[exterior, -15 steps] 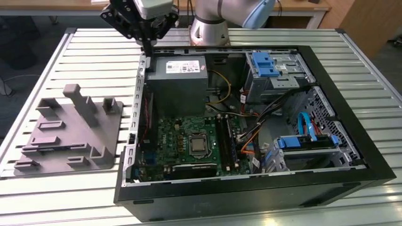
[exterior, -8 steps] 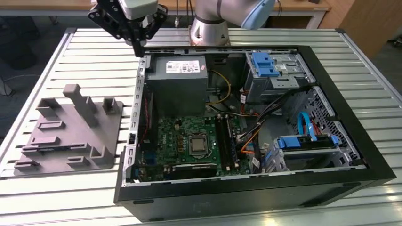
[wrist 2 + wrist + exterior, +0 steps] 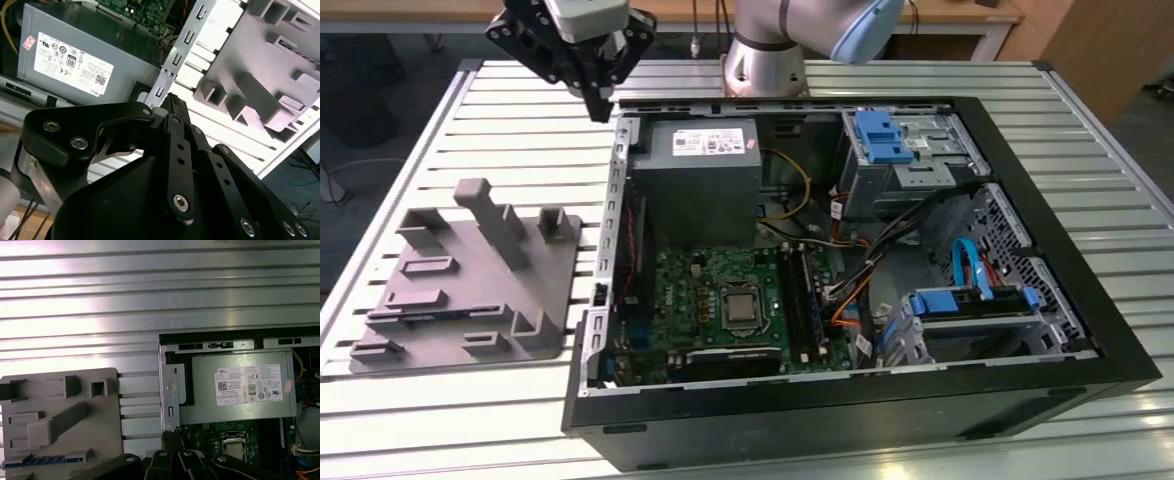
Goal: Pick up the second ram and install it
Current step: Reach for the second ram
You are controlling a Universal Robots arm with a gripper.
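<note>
**Empty tool, ram in holder**

Tool (image 3: 171, 100) narrow, fingers together, holding nothing, above tabletop (image 3: 454, 420) by case (image 3: 1067, 330) corner. Second ram (image 3: 45, 460) sits in grey holder (image 3: 107, 440) slot, beside case. Probably best: grip stick mid-length, lift straight.

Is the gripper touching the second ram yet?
Apart. The exterior view shows the gripper by the case's corner, well clear of the gray holder; the first wrist view shows the second ram lying in that holder.
</note>
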